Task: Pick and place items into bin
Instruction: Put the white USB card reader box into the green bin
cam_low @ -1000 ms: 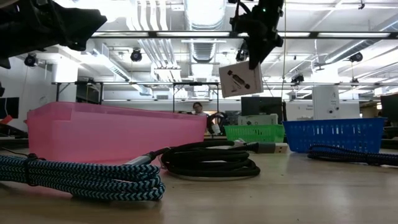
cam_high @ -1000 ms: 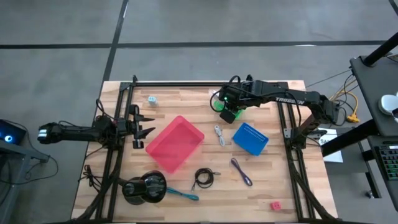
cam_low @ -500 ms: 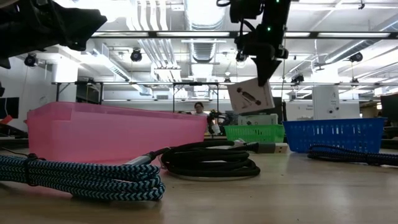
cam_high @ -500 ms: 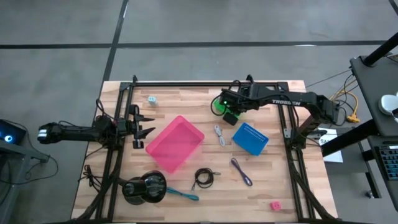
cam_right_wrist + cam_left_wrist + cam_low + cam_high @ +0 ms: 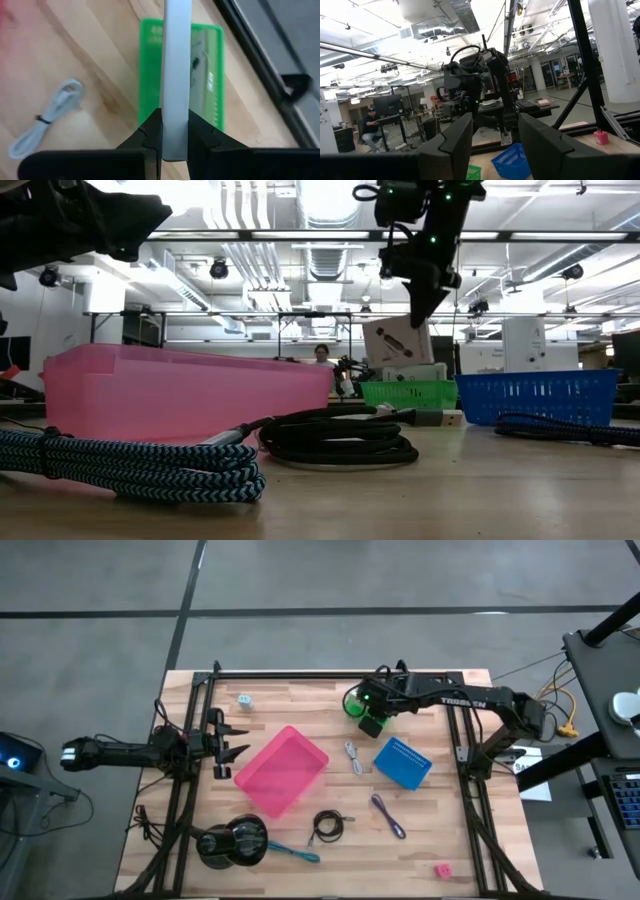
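My right gripper [image 5: 372, 723] hangs over the table's far middle, shut on a flat white block with dark markings [image 5: 398, 342]. In the right wrist view the block [image 5: 177, 65] shows edge-on above a small green basket [image 5: 150, 75]. The green basket [image 5: 353, 704] stands on the table beneath the gripper. A pink bin [image 5: 282, 770] lies mid-table. A whitish cord [image 5: 353, 756], black cord [image 5: 328, 826], purple cord [image 5: 388, 816], teal cord [image 5: 296, 853], red block [image 5: 442, 870] and light-blue block [image 5: 244, 700] lie flat on the wood. My left gripper [image 5: 236, 744] waits open left of the bin. My right gripper pinches the white block between its two fingers [image 5: 150, 135], on the block's two broad faces at its upper edge [image 5: 176, 117]. The fingers come from above, pointing down. The block [image 5: 398, 342] hangs tilted below the fingertips, lifted clear of the table and of the green basket.
A blue basket [image 5: 403, 762] sits right of the whitish cord. A large black round object [image 5: 232, 840] stands near the table's near-left corner. Dark frame rails [image 5: 180, 800] run along both sides. A person sits in the room beyond [image 5: 370, 127].
My right gripper has moved down with the white block, slightly toward the table's far edge, and stays shut on it. The block hangs lower than before and has turned in tilt, now close above the green basket.
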Motion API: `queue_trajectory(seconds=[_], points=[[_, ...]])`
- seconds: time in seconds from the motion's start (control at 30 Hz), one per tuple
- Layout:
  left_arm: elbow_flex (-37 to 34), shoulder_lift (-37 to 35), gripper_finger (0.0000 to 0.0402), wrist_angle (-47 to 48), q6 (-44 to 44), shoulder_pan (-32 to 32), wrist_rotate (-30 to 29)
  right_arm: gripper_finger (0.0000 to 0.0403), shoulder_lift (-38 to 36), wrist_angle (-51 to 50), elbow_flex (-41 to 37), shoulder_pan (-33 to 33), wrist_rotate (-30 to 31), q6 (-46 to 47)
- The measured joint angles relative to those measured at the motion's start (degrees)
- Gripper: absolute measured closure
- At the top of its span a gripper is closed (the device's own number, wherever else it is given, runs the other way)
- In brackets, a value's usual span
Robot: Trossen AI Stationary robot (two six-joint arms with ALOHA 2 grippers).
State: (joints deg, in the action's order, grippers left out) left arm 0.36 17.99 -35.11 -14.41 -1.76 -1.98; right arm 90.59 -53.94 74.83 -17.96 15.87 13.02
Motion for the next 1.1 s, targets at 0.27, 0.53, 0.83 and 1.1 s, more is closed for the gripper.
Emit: queue_trajectory(seconds=[0.27, 0.53, 0.83, 1.1], points=[[0.0, 0.0, 0.0256, 0.0, 0.0, 0.0, 0.0, 0.0365, -4.3, 5.4, -5.5, -0.9, -2.3, -1.6], [0.0, 0.0, 0.0256, 0.0, 0.0, 0.0, 0.0, 0.0365, -7.2, 11.0, -11.8, -2.5, -4.6, -2.4], [0.0, 0.0, 0.0256, 0.0, 0.0, 0.0, 0.0, 0.0364, -7.6, 14.2, -14.2, -5.7, -7.2, -2.8], [0.0, 0.0, 0.0256, 0.0, 0.0, 0.0, 0.0, 0.0364, -6.7, 14.6, -14.7, -7.3, -9.5, -4.7]])
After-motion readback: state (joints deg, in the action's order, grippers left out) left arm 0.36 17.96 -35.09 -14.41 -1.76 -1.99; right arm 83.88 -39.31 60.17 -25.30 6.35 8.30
